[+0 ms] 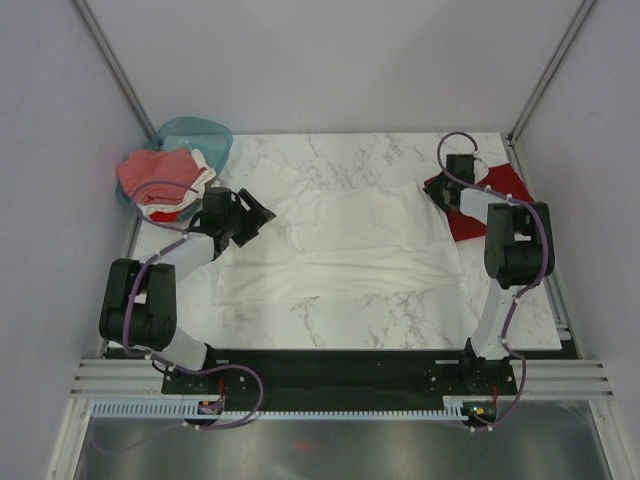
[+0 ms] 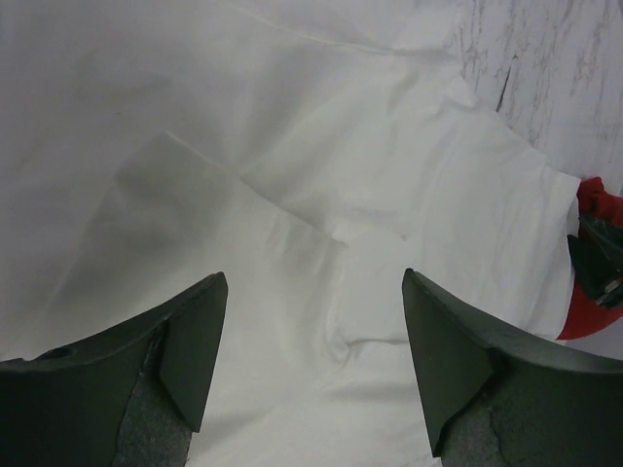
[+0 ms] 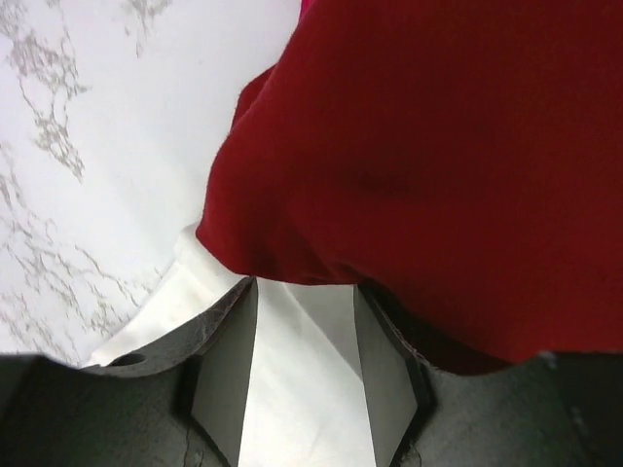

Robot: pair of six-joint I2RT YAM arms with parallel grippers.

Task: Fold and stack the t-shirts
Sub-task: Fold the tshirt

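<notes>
The large white t-shirt [image 1: 340,245] lies spread across the middle of the marble table, and no print shows on it. My left gripper [image 1: 258,214] hovers at its left end, open; in the left wrist view [image 2: 311,277] only white cloth [image 2: 292,146] lies below the wide-apart jaws. The dark red t-shirt [image 1: 490,195] lies at the right edge. My right gripper [image 1: 437,192] is open where the two shirts meet. In the right wrist view [image 3: 305,284] white fabric [image 3: 292,389] lies between the fingers, and the red shirt [image 3: 438,165] is bunched just ahead.
A teal basket [image 1: 205,132] stands at the back left, holding a pinkish-red shirt [image 1: 150,172] and a white one [image 1: 200,160]. Bare marble table [image 1: 380,315] runs along the near side. Walls and frame posts enclose the table.
</notes>
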